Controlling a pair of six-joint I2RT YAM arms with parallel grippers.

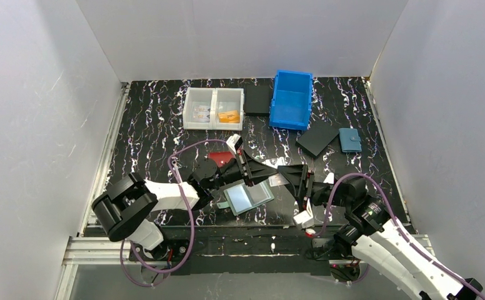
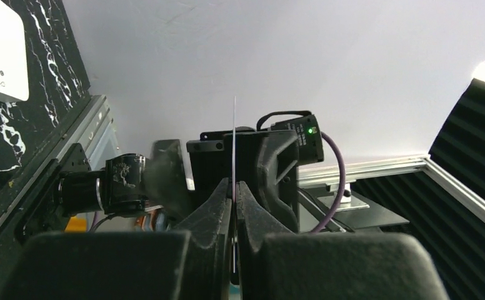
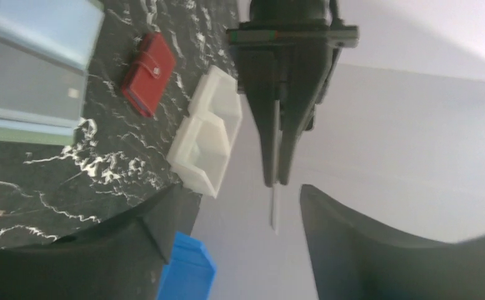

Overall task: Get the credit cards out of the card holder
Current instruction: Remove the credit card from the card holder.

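The card holder lies open on the table below the two grippers, sage green, with a grey and a light blue card in its pockets; it also shows in the right wrist view. My left gripper is shut on a thin pale credit card seen edge-on, held above the table. From above, the left gripper meets my right gripper tip to tip. In the right wrist view the right gripper stands open around the card's free end without touching it.
A red wallet lies just behind the left gripper. At the back stand a white two-part bin holding an orange card and a blue bin. Black pads and a teal wallet lie to the right.
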